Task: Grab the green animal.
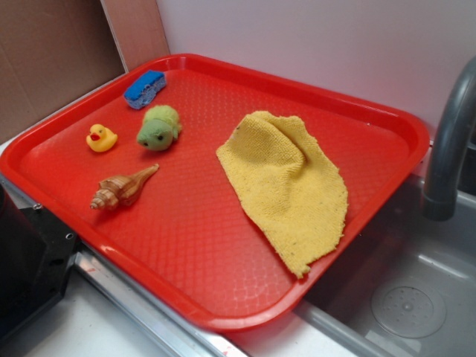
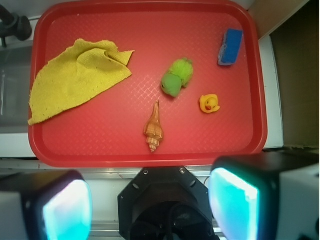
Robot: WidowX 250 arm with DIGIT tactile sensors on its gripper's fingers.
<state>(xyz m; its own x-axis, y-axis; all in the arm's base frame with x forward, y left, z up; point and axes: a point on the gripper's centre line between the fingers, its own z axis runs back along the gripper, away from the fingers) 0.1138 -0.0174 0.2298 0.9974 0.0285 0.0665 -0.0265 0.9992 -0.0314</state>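
The green animal (image 1: 158,127) is a small fuzzy light-green plush lying on the red tray (image 1: 223,245) beside the duck; it also shows in the wrist view (image 2: 177,77). My gripper (image 2: 150,205) is open and empty. It hovers high above the robot base, off the tray's near edge, well away from the plush. Its two pads (image 2: 67,210) frame the bottom of the wrist view with a wide gap between them. The gripper does not show in the exterior view.
On the tray lie a yellow rubber duck (image 1: 101,138), a brown spiral seashell (image 1: 123,187), a blue sponge (image 1: 145,88) and a crumpled yellow cloth (image 1: 286,182). A grey faucet (image 1: 450,141) and sink (image 1: 409,297) are at the right. The black robot base (image 2: 167,205) sits below the tray.
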